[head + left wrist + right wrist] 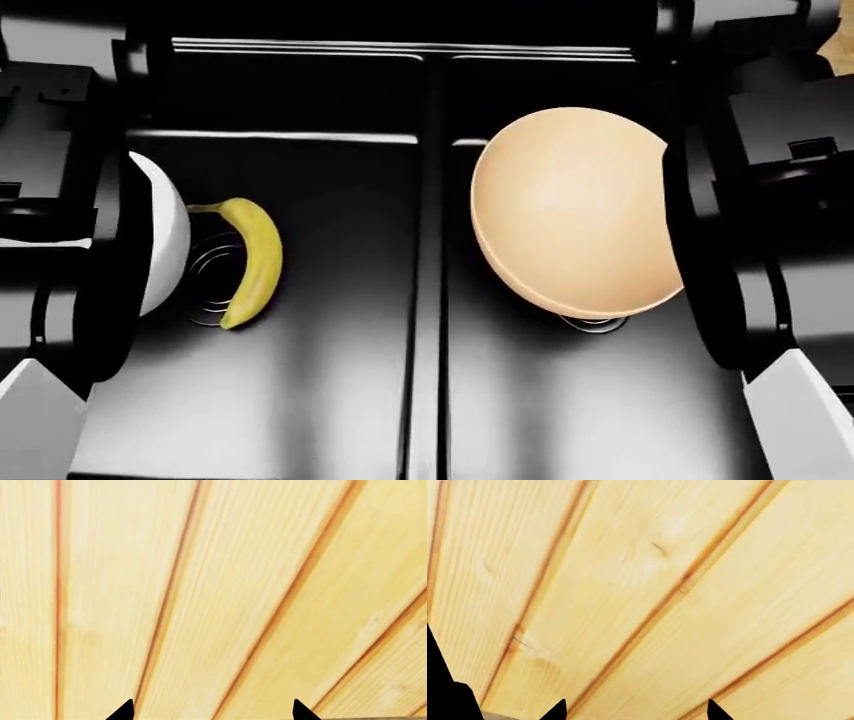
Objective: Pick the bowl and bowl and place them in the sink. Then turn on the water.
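Note:
The black double-basin sink point(334, 400) fills the head view. A pale peach-tan bowl point(574, 205) lies tilted in the right basin, over the ringed drain point(595, 323). A glossy white bowl point(160, 235) sits at the left basin's left side, mostly hidden behind my left arm point(54, 300). Neither gripper's fingers show in the head view. My left gripper point(213, 712) is open with nothing between its black fingertips point(123, 711). My right gripper point(634, 711) is also open and empty. Both wrist views face pale wooden planks only.
A yellow banana point(254, 260) curves beside the left basin's drain point(211, 285), next to the white bowl. The centre divider point(427, 300) splits the two basins. My right arm point(761, 250) hangs at the right basin's edge, close to the peach bowl.

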Controlling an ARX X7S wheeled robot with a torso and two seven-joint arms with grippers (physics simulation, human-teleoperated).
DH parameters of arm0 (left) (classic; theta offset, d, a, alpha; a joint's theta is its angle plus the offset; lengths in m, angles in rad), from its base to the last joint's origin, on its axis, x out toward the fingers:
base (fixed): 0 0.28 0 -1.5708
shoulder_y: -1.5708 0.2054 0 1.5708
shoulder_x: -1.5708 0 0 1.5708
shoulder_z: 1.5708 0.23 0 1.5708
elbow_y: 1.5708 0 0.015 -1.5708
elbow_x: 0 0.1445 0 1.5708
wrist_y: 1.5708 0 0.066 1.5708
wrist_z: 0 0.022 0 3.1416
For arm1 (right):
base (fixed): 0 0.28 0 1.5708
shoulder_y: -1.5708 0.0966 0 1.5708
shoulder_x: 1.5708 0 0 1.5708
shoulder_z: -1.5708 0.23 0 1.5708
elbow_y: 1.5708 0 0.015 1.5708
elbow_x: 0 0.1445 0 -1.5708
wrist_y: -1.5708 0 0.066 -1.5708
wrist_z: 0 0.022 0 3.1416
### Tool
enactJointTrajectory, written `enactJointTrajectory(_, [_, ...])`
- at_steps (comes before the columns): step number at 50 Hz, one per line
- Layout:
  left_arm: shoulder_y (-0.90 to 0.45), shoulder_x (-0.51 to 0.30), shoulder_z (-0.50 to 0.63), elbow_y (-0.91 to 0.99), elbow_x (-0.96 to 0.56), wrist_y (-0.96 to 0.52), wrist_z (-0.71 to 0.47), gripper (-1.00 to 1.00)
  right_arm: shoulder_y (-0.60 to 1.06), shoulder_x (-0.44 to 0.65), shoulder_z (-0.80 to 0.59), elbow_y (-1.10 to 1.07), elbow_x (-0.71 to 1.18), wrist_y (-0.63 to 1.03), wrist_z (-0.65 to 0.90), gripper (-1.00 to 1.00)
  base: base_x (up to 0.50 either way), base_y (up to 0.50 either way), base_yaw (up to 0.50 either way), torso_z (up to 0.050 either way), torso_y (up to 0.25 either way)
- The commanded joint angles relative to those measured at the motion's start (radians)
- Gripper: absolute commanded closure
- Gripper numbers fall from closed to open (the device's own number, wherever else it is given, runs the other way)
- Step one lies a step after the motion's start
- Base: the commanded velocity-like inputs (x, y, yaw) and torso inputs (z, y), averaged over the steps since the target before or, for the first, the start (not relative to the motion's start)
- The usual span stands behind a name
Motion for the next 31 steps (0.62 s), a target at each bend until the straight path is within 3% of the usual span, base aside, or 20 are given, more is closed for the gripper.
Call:
enactJointTrajectory(1, [0.023,-0.014,0.006,0.031,-0.001,-0.005,-0.003,-1.0,-0.012,0.047,0.01,-0.008,0.001,0.0,0.028,-1.0,0.0,0.0,0.0,0.0,0.0])
enactJointTrajectory(13, [0.023,-0.014,0.01,0.031,-0.005,0.0,0.0,-1.0,-0.139,0.123,0.032,-0.338,0.03,0.199,0.088,-1.0,0.0,0.0,0.0,0.0,0.0])
enactJointTrajectory(31, [0.024,-0.015,0.015,0.032,-0.011,-0.002,-0.005,-1.0,-0.101,0.102,0.018,-0.269,0.03,0.167,0.073,-1.0,0.0,0.0,0.0,0.0,0.0])
